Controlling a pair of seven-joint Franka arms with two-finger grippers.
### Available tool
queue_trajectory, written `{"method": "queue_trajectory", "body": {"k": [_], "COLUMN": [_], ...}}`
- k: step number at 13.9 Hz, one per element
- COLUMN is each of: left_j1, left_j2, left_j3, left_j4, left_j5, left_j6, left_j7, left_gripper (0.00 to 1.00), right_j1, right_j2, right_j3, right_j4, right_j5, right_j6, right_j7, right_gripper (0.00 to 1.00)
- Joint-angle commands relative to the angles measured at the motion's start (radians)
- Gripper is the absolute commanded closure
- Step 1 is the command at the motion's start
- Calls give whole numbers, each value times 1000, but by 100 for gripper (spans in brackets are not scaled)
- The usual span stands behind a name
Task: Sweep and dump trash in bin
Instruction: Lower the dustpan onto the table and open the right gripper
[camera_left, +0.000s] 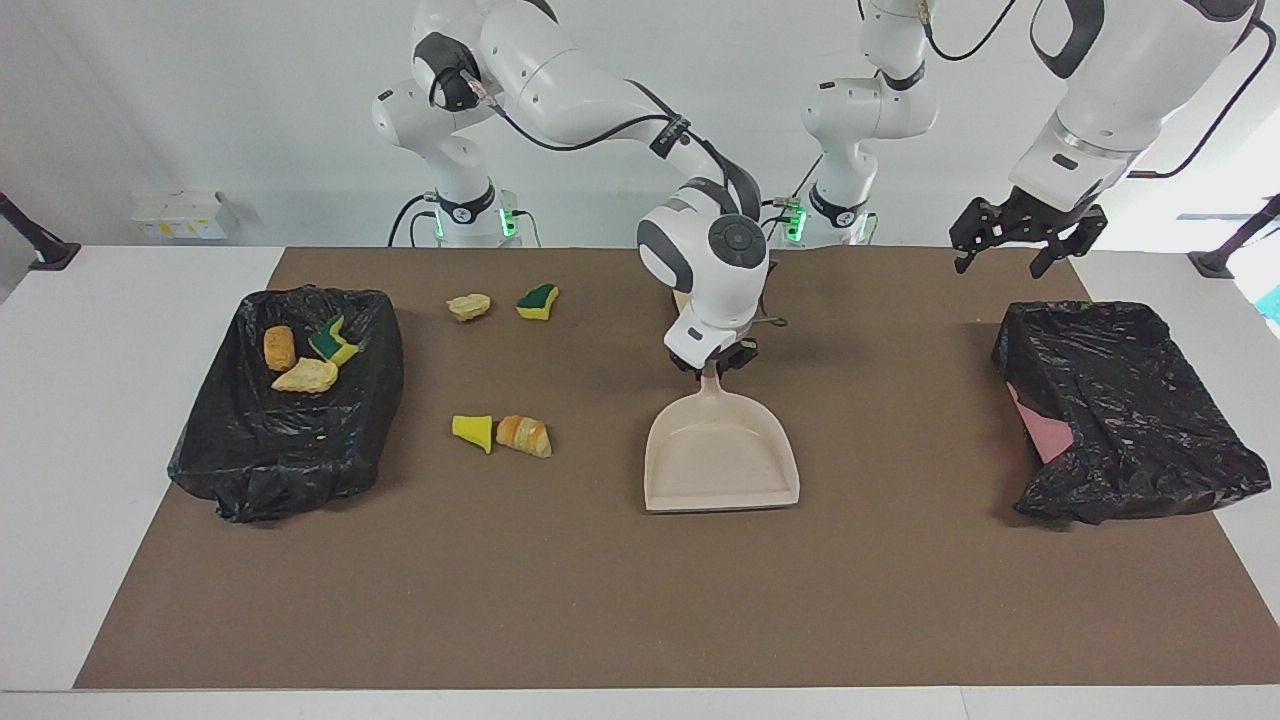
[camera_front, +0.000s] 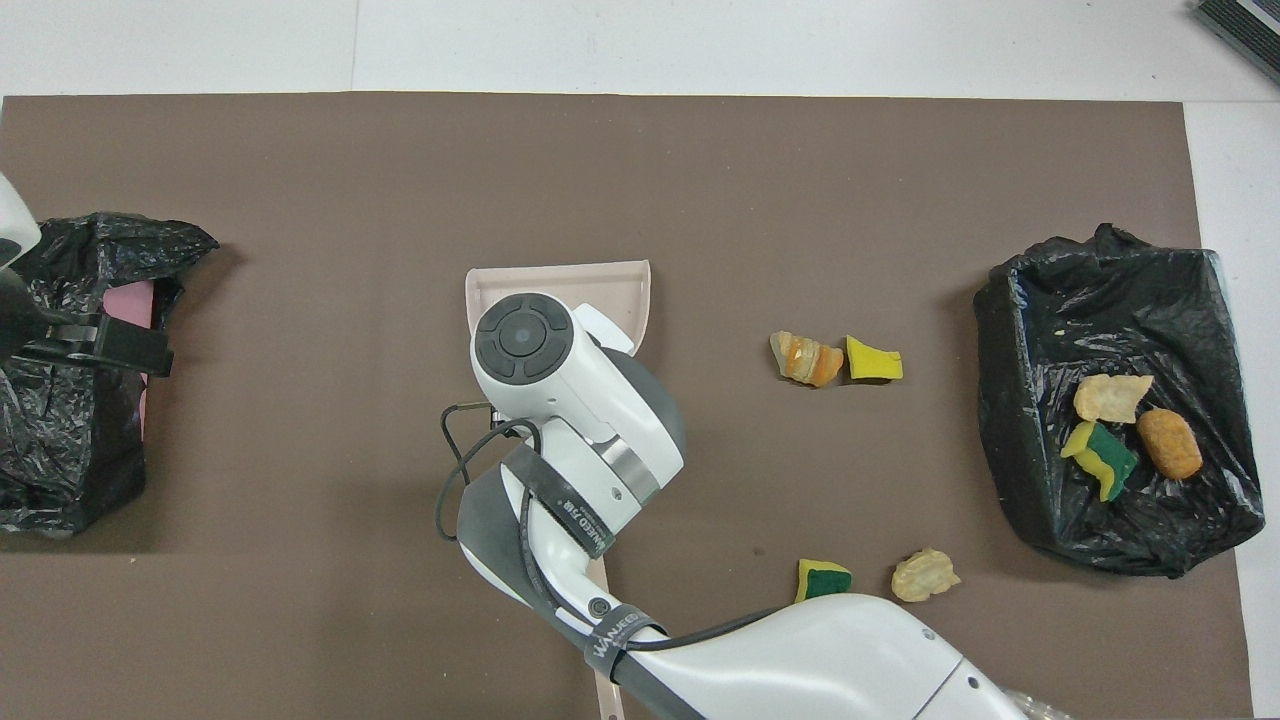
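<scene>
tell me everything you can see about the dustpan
The dustpan is beige and looks like smooth plastic: a flat scoop with low raised side walls, an open straight lip and a short handle. It lies flat and empty on the brown mat, mid-table, handle toward the robots and lip away from them. The right gripper is on the handle near the scoop. No trash touches it.

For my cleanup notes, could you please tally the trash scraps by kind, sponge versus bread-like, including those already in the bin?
Sponge pieces: 3 (one in the bin, one near the robots, one beside the croissant)
Bread-like lumps: 4 (two in the bin, one near the robots, the croissant)
Total: 7
</scene>
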Motion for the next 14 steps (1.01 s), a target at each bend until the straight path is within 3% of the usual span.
{"method": "queue_trajectory", "body": {"k": [1,3,6,8,9,14], "left_j1": [13,13,13,13,13,13], "left_j2": [-2,-2,-2,-2,-2,-2], "left_j3": [-9,-9,-9,-9,-9,-9], "left_j4": [11,11,11,11,11,11], "left_j5": [13,13,13,13,13,13], "left_j6": [-10,-10,-12,-10,-10,-10], "left_j7": [11,11,11,11,11,11], "left_gripper": [0,0,0,0,0,0], "right_j1": [-35,-41,-24,14,30,137], "right_j2": [-43,-77,-134,-201,-242,-469], "right_j3": [5,5,7,8,8,10], "right_j4": [-23,-32,-57,-130,-175,-475], "right_j5": [25,23,23,26,37,106], "right_j6": [18,-9,-86,-92,-92,-69], "right_j7": [-1,2,13,18,31,39], "right_gripper": [43,26,24,17,3,1]}}
